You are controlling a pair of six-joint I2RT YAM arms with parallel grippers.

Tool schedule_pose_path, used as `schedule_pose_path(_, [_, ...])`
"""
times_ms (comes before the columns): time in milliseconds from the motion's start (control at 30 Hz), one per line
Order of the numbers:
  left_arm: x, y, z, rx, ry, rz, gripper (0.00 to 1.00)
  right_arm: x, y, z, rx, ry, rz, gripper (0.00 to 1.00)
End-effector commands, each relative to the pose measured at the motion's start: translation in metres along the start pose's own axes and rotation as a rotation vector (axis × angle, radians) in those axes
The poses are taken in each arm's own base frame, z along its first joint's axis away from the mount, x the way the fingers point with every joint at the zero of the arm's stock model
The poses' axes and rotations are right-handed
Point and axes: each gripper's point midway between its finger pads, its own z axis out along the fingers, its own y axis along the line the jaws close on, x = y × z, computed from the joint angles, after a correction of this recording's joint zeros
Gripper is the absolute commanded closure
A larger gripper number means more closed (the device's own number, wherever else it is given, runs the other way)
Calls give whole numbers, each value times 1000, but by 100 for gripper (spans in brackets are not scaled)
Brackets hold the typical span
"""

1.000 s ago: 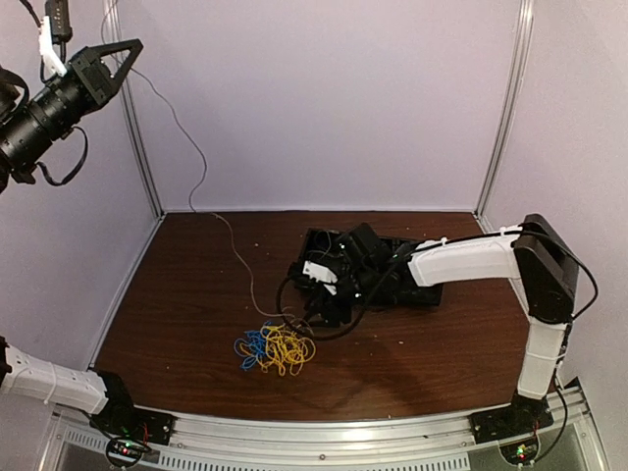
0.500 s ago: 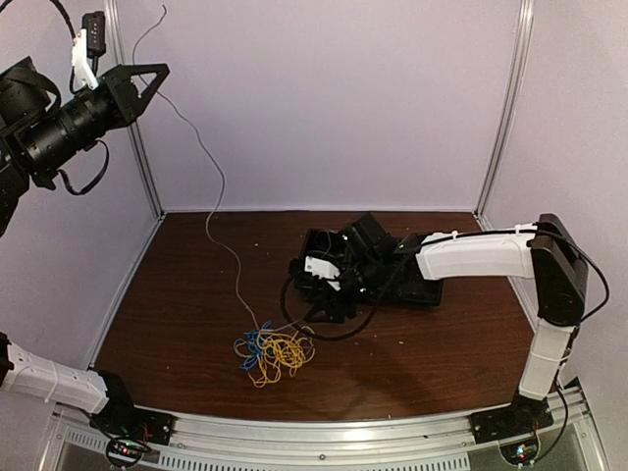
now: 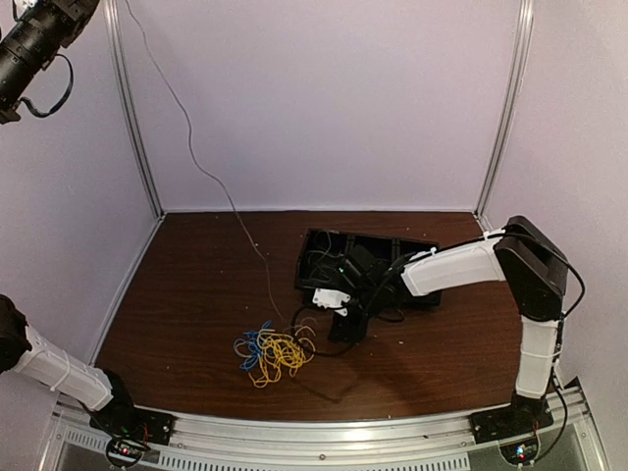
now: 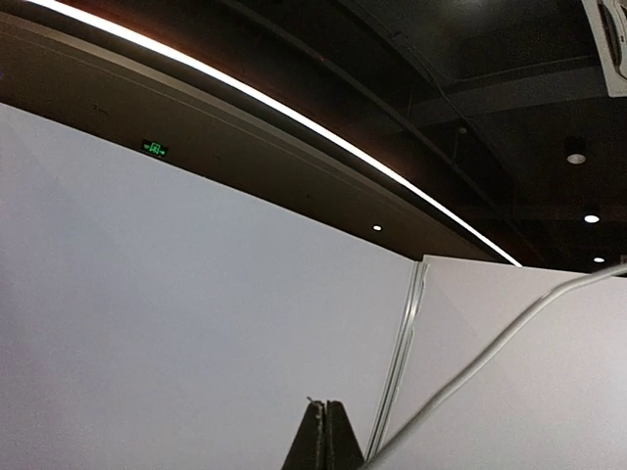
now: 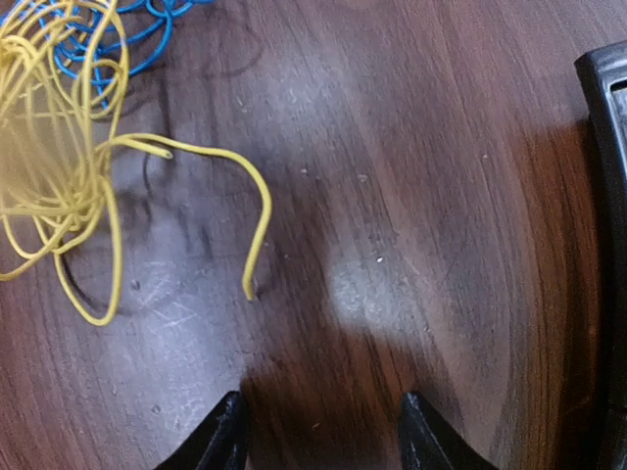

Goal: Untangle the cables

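The cables lie as a small tangle on the brown table (image 3: 177,294): yellow loops (image 3: 285,351) and blue loops (image 3: 251,345). A pale grey cable (image 3: 195,163) rises from the tangle to the top left. My left gripper (image 4: 328,431) is shut on that grey cable, with a short end poking past its tips; the cable (image 4: 490,351) crosses the left wrist view. In the top view the raised left arm (image 3: 34,44) shows. My right gripper (image 3: 340,327) (image 5: 323,421) hangs open low over bare table, just right of the yellow loops (image 5: 59,147) and the blue loops (image 5: 147,20). A loose yellow end (image 5: 251,289) lies ahead of its fingers.
A black tray (image 3: 412,257) holding dark cabling sits behind the right gripper; its rim (image 5: 607,196) shows at the right of the right wrist view. Pale enclosure walls with metal posts (image 3: 132,128) surround the table.
My left arm has lifted higher and left, carrying the grey cable up until its gripper left the top view. My right gripper has come off the tray, down beside the tangle.
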Motion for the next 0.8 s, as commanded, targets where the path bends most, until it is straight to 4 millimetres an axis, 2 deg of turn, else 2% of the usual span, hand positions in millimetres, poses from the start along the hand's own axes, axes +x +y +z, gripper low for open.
schedule_pose_path(0, [-44,2,-7,-21,-153,25,100,44,-22,-16,131,117,-16,47])
schedule_pose_path(233, [-69,15,-25,-96,-220,49,100,100,-51,-38,173,173,106,47])
schedule_pose_path(467, [-75,27,-37,-160,-232,96,100,149,-67,-73,257,212,173,47])
schedule_pose_path(667, [-122,39,-71,-238,-347,124,100,191,-80,-95,326,261,217,46])
schedule_pose_path(767, [-127,42,-78,-257,-350,132,100,207,-83,-107,342,270,237,46])
